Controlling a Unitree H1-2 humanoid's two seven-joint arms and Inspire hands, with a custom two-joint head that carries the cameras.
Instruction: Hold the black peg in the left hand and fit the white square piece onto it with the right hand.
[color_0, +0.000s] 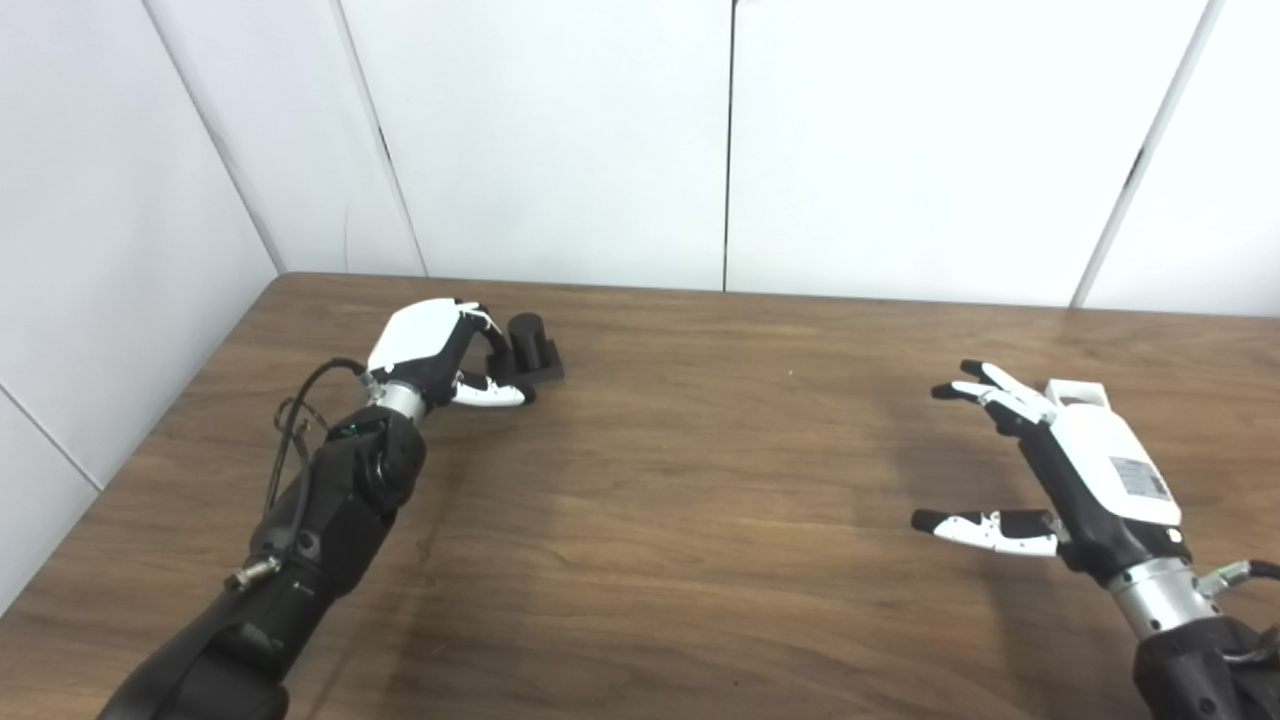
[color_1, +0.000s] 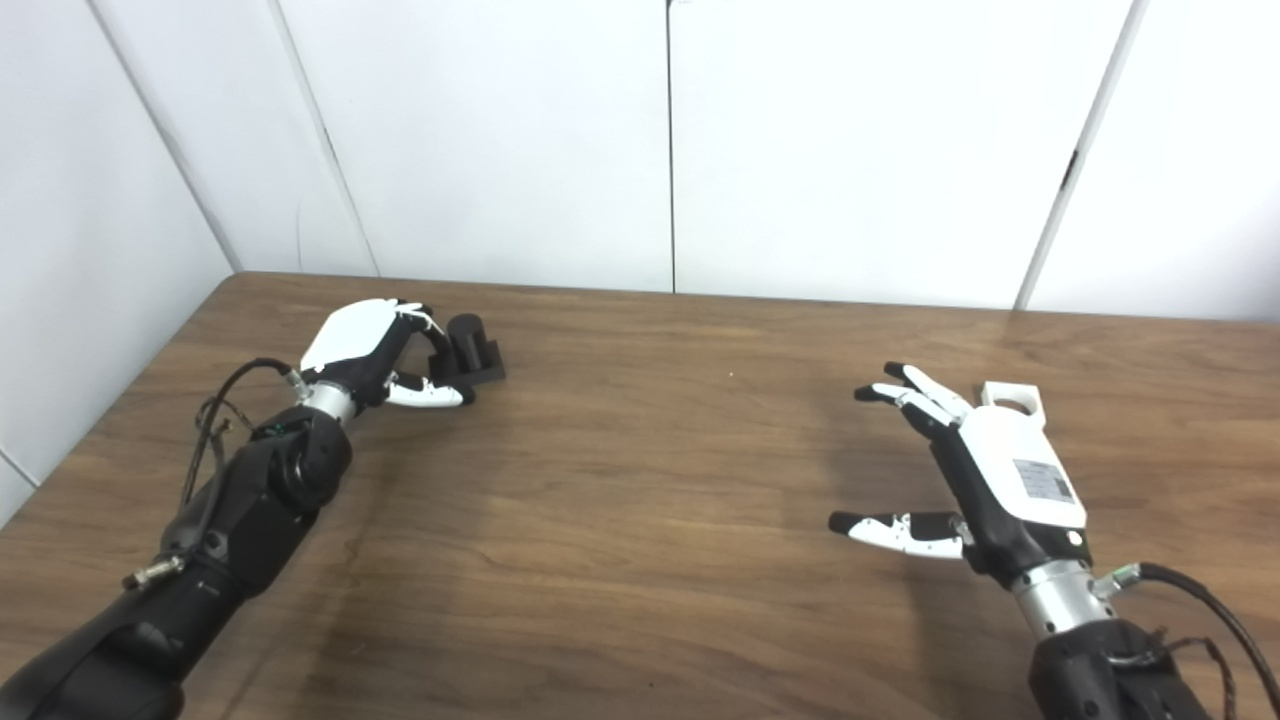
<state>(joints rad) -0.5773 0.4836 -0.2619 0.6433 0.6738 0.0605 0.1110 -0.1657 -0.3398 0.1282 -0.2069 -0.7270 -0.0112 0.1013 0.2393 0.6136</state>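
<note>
Wood-grain table (color_0: 700, 520) w/ satin sheen; matt black peg (color_0: 527, 340); glossy white plastic hand (color_0: 1090, 470) shell.

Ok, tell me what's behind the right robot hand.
The white square piece lies on the table behind the open right robot hand. Its round hole shows; its near edge is hidden.

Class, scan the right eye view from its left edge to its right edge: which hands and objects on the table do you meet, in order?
left hand → black peg → right hand. The white square piece sits just behind the right hand and overlaps it, so I leave it unplaced.
</note>
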